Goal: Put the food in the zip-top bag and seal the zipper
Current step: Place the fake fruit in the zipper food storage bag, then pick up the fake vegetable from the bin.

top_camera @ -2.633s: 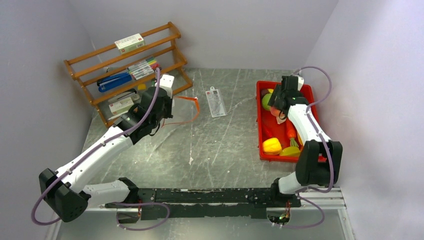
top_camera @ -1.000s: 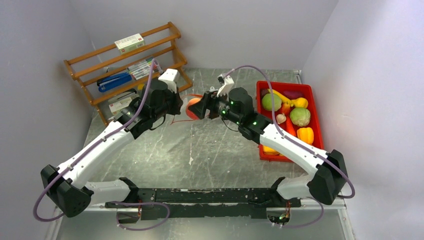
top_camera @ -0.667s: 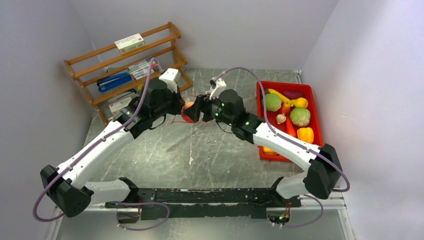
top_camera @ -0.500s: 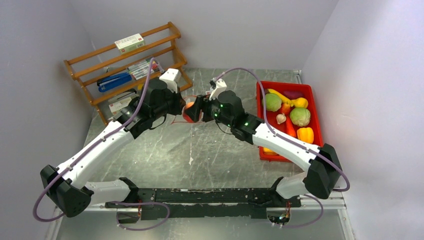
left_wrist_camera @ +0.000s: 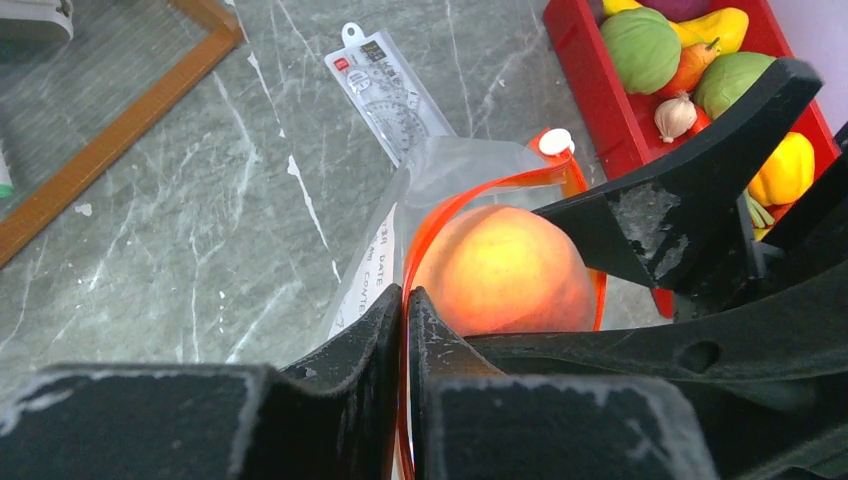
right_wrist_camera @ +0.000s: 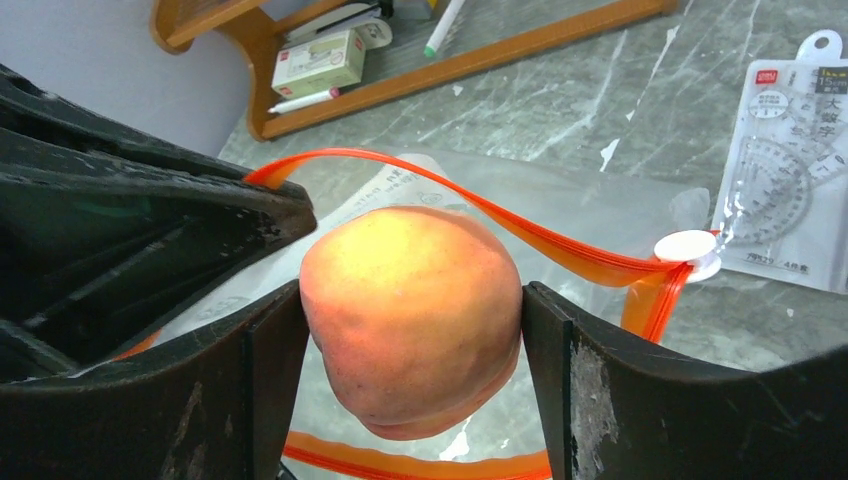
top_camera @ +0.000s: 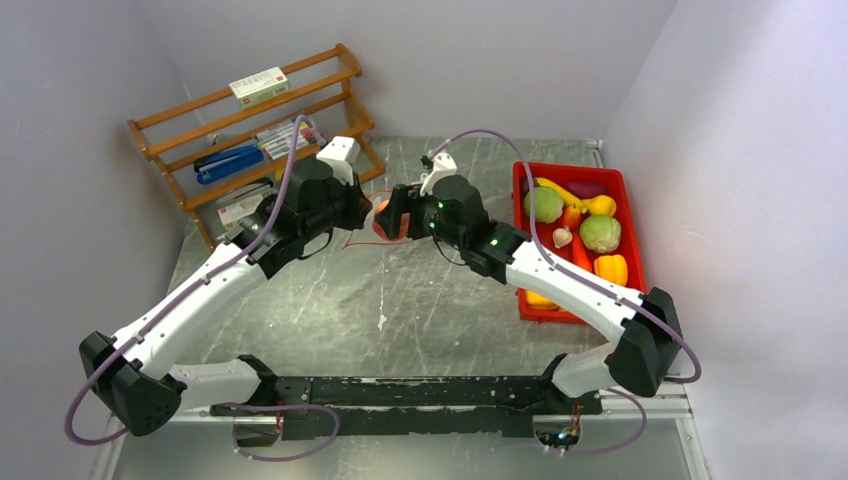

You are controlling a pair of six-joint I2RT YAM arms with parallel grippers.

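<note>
Orange zipper (right_wrist_camera: 560, 252) pinched in the left gripper (left_wrist_camera: 405, 300), the outstretched right gripper (right_wrist_camera: 410, 305) clamps the peach ball (right_wrist_camera: 410, 275) inside its loop.

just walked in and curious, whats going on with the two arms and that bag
The left gripper is pinched on the red-orange zipper of the clear zip-top bag, holding its mouth open. The right gripper grips a peach ball right at that mouth, not yet released. Other toy food lies in the red tray.
</note>
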